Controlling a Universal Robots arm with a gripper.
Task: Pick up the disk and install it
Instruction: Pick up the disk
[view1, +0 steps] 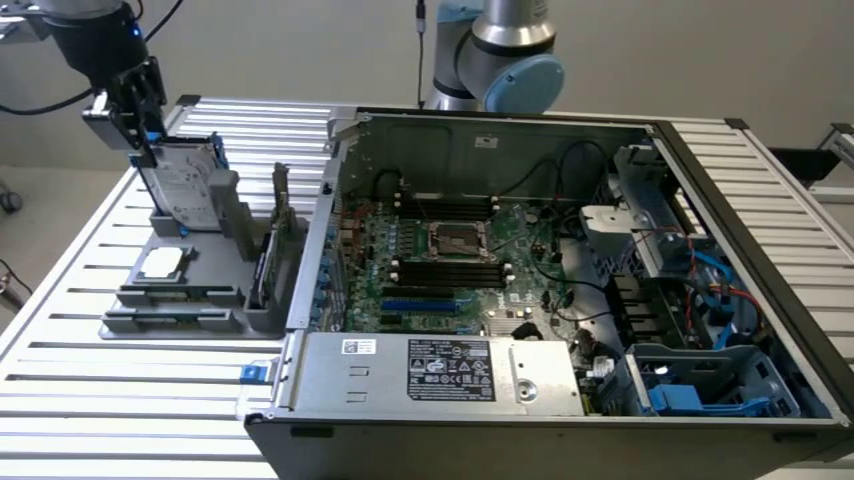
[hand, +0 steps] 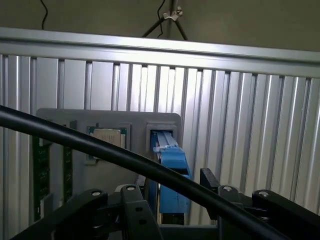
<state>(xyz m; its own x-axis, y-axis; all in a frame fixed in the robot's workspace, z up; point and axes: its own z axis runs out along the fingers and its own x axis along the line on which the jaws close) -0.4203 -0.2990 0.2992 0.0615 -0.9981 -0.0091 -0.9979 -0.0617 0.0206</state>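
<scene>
The disk (view1: 187, 185) stands on edge in a slot of the grey holder (view1: 200, 300) at the exterior view's left, a silver-grey drive in a blue carrier. My gripper (view1: 144, 132) hangs right over its top edge, open, its fingers reaching down on either side of the carrier's upper corner. In the wrist view the disk's blue carrier edge (hand: 170, 167) rises from its slot between the black finger linkages (hand: 125, 205) of the gripper (hand: 172, 202), with a gap on each side.
An open computer case (view1: 561, 290) with motherboard and a blue-fitted drive bay (view1: 687, 395) lies at the exterior view's right. The holder also carries a square silver chip (view1: 163, 262) and an upright card (view1: 282, 205). A black cable (hand: 100, 150) crosses the wrist view. A slatted metal table (view1: 80, 390) lies underneath.
</scene>
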